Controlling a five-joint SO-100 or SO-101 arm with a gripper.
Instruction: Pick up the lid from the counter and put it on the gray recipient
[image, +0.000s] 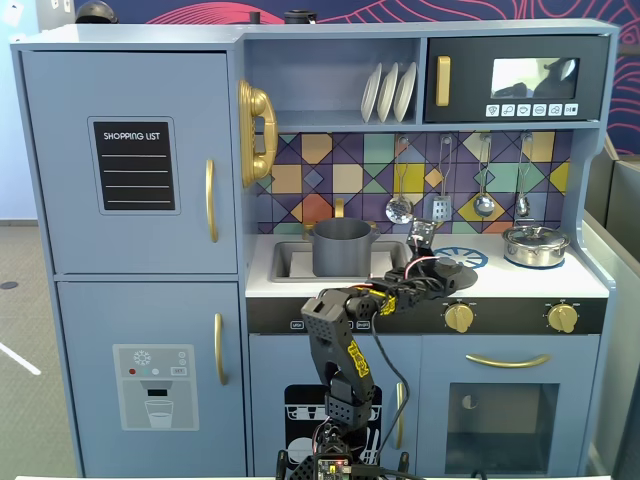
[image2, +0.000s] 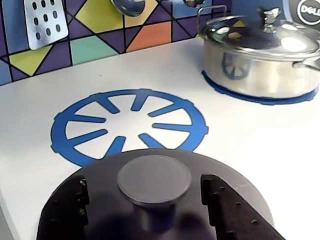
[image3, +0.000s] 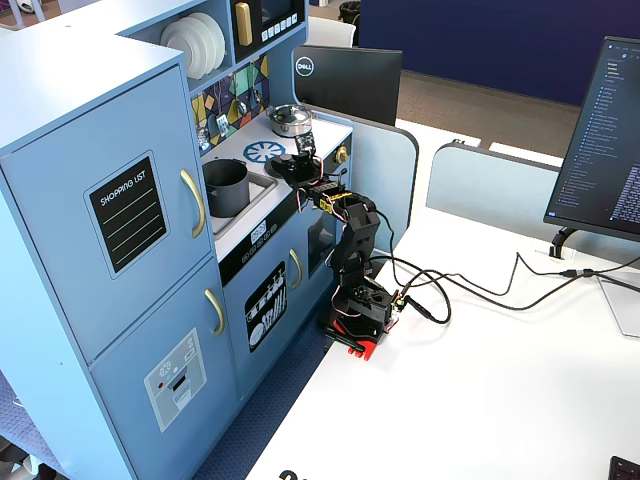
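Lid: dark gray and round, it fills the bottom of the wrist view, with its flat round knob in the middle; in a fixed view it sits over the white counter, in front of the blue burner ring.
Gripper: its two black fingers stand one on each side of the knob and are still open, with a gap between them and the knob, so it does not yet grip the lid; whether the lid rests on the counter or is a little above it, I cannot tell.
Burner ring: blue painted circle with spokes on the counter, just behind the lid in the wrist view.
Silver pot: shiny, with its own lid on, it stands on a second blue ring at the upper right of the wrist view, well apart from the gripper.
Gray pot: matte, open at the top, it stands in the sink on the left of the lid in a fixed view, with a gap between them.
Arm: black, it rises from its base before the toy kitchen and reaches over the counter edge.
Wall tools: a slotted spatula hangs on the colored tiles.
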